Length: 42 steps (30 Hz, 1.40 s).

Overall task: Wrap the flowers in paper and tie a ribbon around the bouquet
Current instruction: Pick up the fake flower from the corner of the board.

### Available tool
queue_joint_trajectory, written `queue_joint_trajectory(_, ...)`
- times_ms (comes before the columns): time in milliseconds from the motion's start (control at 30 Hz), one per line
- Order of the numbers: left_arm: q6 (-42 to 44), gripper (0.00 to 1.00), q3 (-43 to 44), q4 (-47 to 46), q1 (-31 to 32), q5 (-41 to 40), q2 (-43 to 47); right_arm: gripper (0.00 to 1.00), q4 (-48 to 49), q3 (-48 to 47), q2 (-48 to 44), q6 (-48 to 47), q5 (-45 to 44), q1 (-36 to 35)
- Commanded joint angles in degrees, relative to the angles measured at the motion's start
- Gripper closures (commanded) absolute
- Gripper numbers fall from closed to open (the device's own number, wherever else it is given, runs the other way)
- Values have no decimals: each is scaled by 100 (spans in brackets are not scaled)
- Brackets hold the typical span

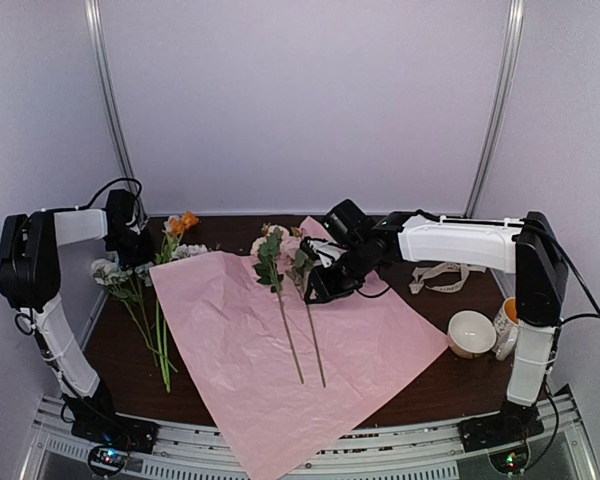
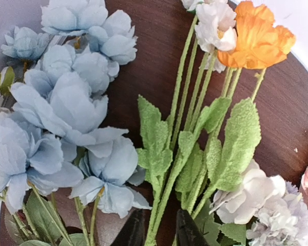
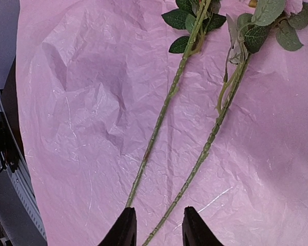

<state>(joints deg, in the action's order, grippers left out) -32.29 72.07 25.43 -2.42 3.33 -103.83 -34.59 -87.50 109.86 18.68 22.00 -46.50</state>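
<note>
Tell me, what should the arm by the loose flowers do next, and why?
Probably close the left gripper on the green stem running between its parted fingers, ready to lift it over. Most flowers lie on the bare table beside the paper, where only two stems lie.

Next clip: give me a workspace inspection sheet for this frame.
Surface: dark brown table, bare at both sides.
Job's things: pink paper spread out, overhanging the near edge; two stems lying on it; remaining flowers on bare table at left; ribbon loose at right.
Clutter: white bowl and mug at right edge.
Grippers: left gripper jaws apart, a green stem between them; right gripper jaws apart above the paper, near the two stems.
Cables: black cables looped at both arms.
Surroundings: pale walls, metal uprights.
</note>
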Motion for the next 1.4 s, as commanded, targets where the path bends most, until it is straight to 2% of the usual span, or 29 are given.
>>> queue_joint_trajectory(0, 182, 78, -114, 347, 34, -135, -101, 68, -82, -104, 8, -68, -73, 27)
queue_joint_trajectory(100, 145, 80, -479, 292, 53, -15, -5, 68, -48, -45, -13, -48, -60, 27)
queue_joint_trajectory(300, 149, 77, -976, 171, 283, 172, 75, 68, -51, -12, 11, -48, -31, 21)
queue_joint_trajectory(567, 281, 76, -879, 574, 360, 120, 129, 68, 15, 81, -93, -39, -15, 27)
queue_joint_trajectory(767, 192, 75, -1273, 522, 702, -9, 855, 69, 46, 204, -118, -78, -25, 36)
queue_joint_trajectory(1033, 175, 75, -1424, 713, 788, -73, 703, 69, -50, 47, -53, -163, 15, 43)
queue_joint_trajectory(1133, 85, 79, -1506, 657, 796, -177, 863, 69, -42, 75, -59, -174, 23, 51)
queue_joint_trajectory(1367, 257, 78, -1467, 974, 778, -977, 1055, 69, -66, 36, -9, -189, 82, 56)
